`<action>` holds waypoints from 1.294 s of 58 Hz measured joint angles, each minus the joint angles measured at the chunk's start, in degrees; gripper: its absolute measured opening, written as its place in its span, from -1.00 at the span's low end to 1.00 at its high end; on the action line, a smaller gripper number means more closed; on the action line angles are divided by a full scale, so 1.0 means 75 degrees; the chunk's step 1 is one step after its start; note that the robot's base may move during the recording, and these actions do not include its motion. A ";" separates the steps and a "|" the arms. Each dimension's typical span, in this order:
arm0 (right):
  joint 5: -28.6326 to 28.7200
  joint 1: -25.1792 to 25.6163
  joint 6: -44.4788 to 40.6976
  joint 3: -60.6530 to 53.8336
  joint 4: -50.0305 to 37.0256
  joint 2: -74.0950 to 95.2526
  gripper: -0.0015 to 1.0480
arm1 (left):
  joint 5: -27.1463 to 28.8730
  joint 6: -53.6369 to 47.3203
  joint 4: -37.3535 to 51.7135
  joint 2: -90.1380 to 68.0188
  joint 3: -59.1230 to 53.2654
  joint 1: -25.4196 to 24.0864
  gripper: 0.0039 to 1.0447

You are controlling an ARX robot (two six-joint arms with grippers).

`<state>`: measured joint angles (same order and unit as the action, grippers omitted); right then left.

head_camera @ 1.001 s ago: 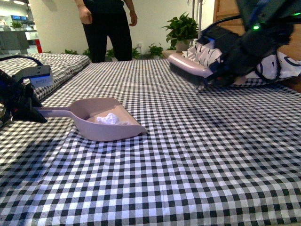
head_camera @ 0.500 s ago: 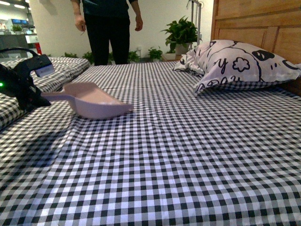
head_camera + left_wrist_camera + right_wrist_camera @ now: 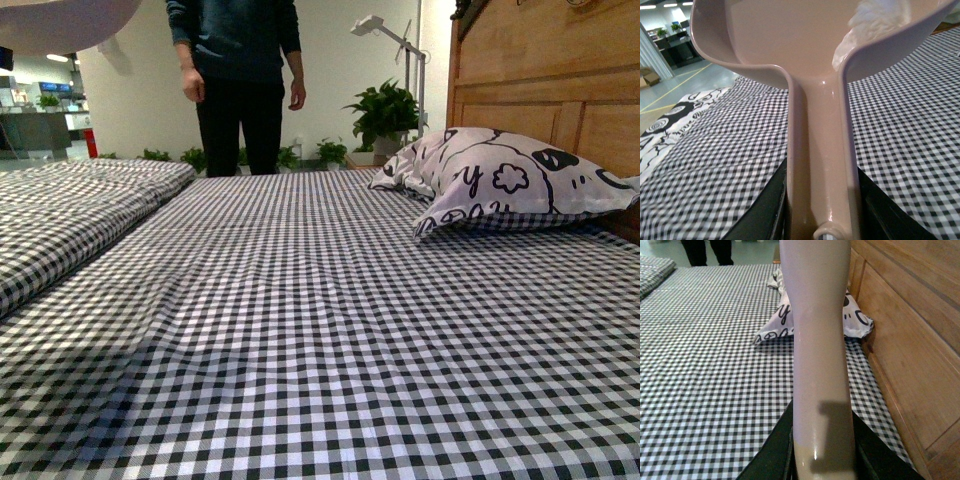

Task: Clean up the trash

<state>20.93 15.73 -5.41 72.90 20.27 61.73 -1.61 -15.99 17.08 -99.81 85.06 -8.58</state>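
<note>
My left gripper is shut on the handle of the pinkish dustpan, held up off the bed. The trash, a crumpled white paper wad, lies inside the pan against its side wall. In the front view only the dustpan's underside shows, at the top left corner. My right gripper is shut on the pale handle of the brush, held above the bed near the headboard; the bristles are out of view. Neither arm shows in the front view.
The bed's black-and-white checked cover fills the front. A white pillow with black cartoon prints lies at the wooden headboard. A person stands at the far end. A folded checked quilt lies left. Potted plants stand behind.
The left arm has lifted the dustpan from the bed up to the top left edge of the front view. The right arm with the brush left the front view a second ago.
</note>
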 joint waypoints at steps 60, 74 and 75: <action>0.3480 0.2189 0.0839 -0.0985 0.0944 -0.2267 -0.62 | 0.1376 0.0866 -0.0574 0.5141 -0.4019 0.1271 -0.47; 0.1064 -0.1393 0.1580 -0.0653 0.0947 -0.2078 -0.62 | 0.1370 0.0950 -0.0536 0.5103 -0.4124 0.1285 -0.47; 0.0933 -0.1676 0.1626 -0.0647 0.0982 -0.2084 -0.62 | 0.1361 0.0959 -0.0536 0.5106 -0.4135 0.1279 -0.47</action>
<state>27.92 3.16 6.79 68.05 27.64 46.11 8.60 -8.80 13.06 -61.52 54.04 1.02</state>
